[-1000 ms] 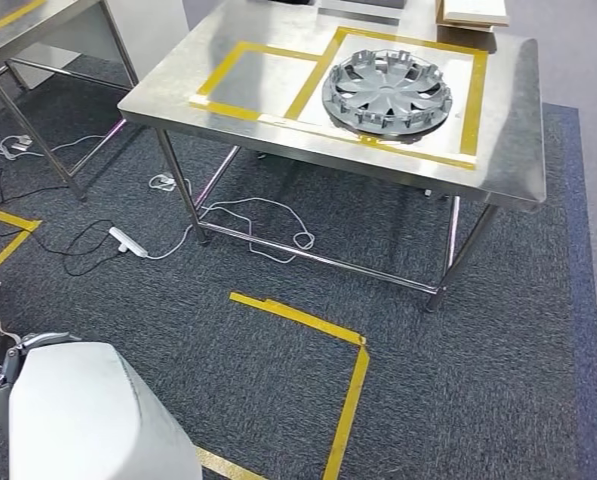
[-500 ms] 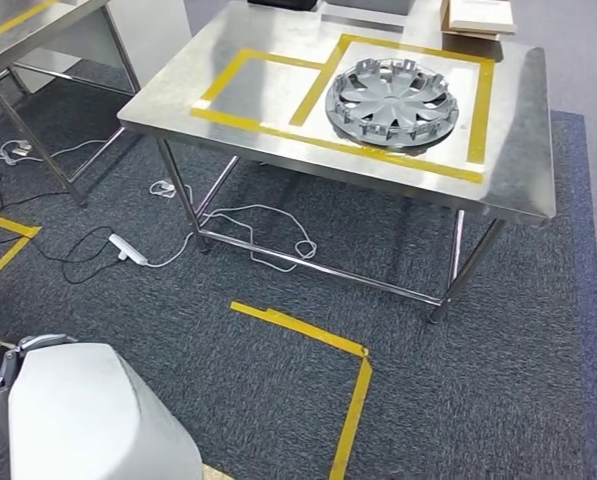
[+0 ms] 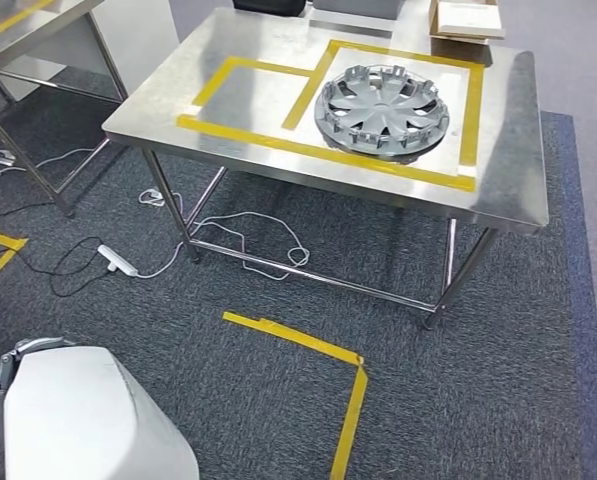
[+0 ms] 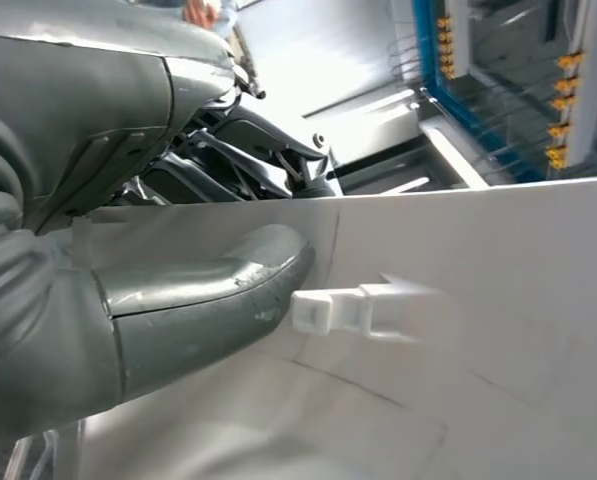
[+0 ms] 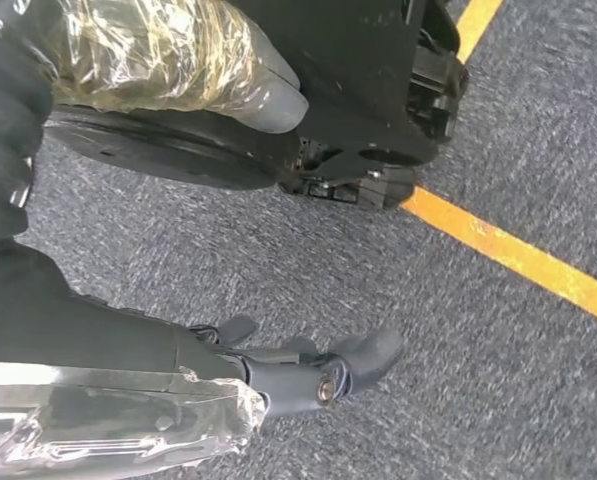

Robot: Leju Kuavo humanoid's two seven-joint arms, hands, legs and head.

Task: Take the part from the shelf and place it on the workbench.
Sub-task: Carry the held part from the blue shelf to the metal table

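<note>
White plastic forms the part, a large smooth-skinned panel that sits low at the robot's left side in the head view, well apart from the workbench. In the left wrist view the left hand grasps this part: the thick grey thumb lies flat against the white surface, just beside a small moulded clip, with the darker fingers on the far side of the panel. In the right wrist view the right hand hangs over the dark carpet with its fingers extended and nothing in them. The workbench is a stainless steel table marked with two rectangles of yellow tape; a grey wheel cover occupies the larger rectangle, and the smaller one beside it is bare metal. Judged from this layout, the step in hand is the carry: the part is off the shelf and is not yet on the bench. The next move calls for closing the gap to the table edge, raising the part above the steel top, and lowering it into the bare rectangle. Clearance from the wheel cover must be kept, because the panel is wide.
</note>
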